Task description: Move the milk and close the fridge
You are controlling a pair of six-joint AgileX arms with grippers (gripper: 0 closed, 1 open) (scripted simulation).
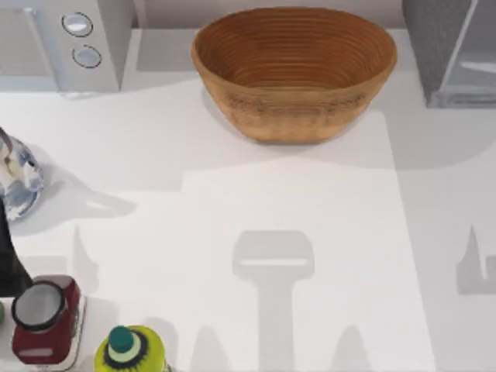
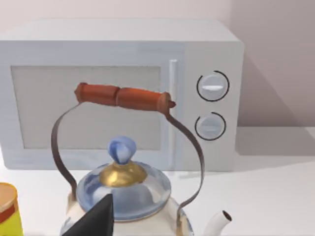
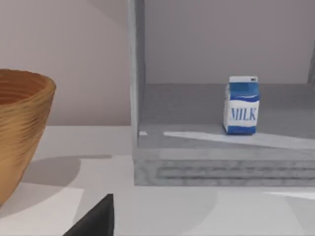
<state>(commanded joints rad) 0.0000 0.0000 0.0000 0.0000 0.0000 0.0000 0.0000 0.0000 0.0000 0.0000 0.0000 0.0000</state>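
Overhead, the dark left gripper showed at the left edge of the white desk (image 1: 294, 232); grey arm shadows lay across its middle and right side. Each wrist view caught one dark fingertip at its lower edge, the left (image 2: 96, 221) and the right (image 3: 96, 219), so whether either pair of fingers was apart or together cannot be told.

From the right wrist, the milk (image 3: 241, 105) stood upright on the grey floor inside the fridge (image 3: 221, 162), set back from the front lip. The fridge's side wall rose between the carton and the basket (image 3: 19, 132), which sat well apart on the desk. From above, the fridge (image 1: 434, 46) filled the far right corner with its open front showing.

From the left wrist, a kettle (image 2: 128, 196) with a blue knob and a red-brown handle (image 2: 123, 97) stood close in front of the camera, and behind it a microwave (image 2: 118, 88) with two round dials. A yellow can (image 2: 7, 209) edged in beside the kettle.

From above, the microwave (image 1: 62, 39) sat at the far left, the basket (image 1: 294, 74) far centre, the kettle (image 1: 17, 174) at the left edge. Near the left front stood a dark red jar (image 1: 46, 318) and a yellow-green bottle (image 1: 132, 353) with a teal cap.
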